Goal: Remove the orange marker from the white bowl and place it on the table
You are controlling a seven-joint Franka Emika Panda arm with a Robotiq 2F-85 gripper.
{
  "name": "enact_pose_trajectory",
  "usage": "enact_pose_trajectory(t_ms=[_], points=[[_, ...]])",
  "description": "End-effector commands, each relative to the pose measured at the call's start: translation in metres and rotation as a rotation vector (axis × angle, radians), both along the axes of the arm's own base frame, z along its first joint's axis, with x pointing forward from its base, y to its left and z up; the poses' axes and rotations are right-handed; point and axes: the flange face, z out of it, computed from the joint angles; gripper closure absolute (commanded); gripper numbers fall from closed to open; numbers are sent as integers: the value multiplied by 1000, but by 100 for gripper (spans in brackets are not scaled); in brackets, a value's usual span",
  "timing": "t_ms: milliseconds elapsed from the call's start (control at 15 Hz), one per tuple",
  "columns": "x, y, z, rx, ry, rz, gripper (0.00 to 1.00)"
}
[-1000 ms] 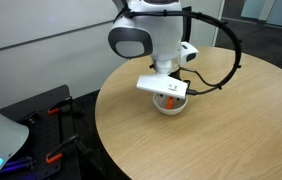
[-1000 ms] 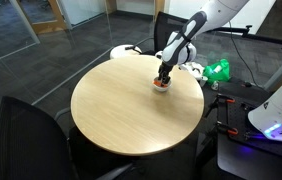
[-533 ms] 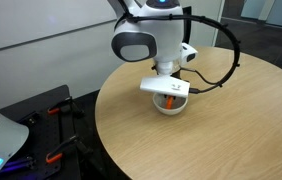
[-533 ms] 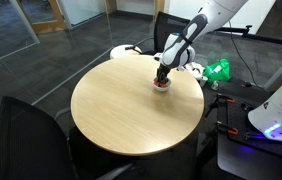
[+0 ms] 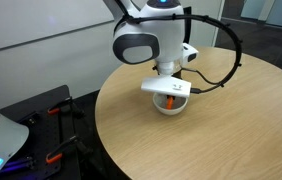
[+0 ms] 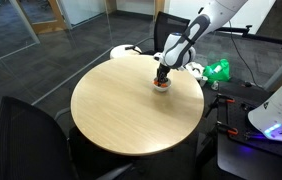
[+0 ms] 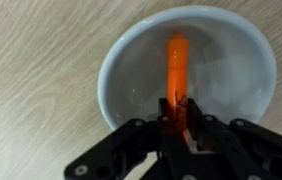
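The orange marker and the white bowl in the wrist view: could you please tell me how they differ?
The marker is bright orange; the bowl is white. The marker is a thin stick; the bowl is wide and round. The marker lies inside the bowl, one end at the pincer, while the bowl rests on the table. Both are plain-coloured.
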Motion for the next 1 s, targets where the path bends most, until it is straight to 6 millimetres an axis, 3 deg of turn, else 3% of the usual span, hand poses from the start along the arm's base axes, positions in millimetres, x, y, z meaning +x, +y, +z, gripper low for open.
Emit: enact_pose_trajectory(t_ms=[0,200,600,933], points=[[-5,8,20,-12,-26,-29,95],[-6,13,35,-15,-27,-27,95],[-1,28,86,-28,-55,-133,95],[17,57,118,9,-5,-237,95]])
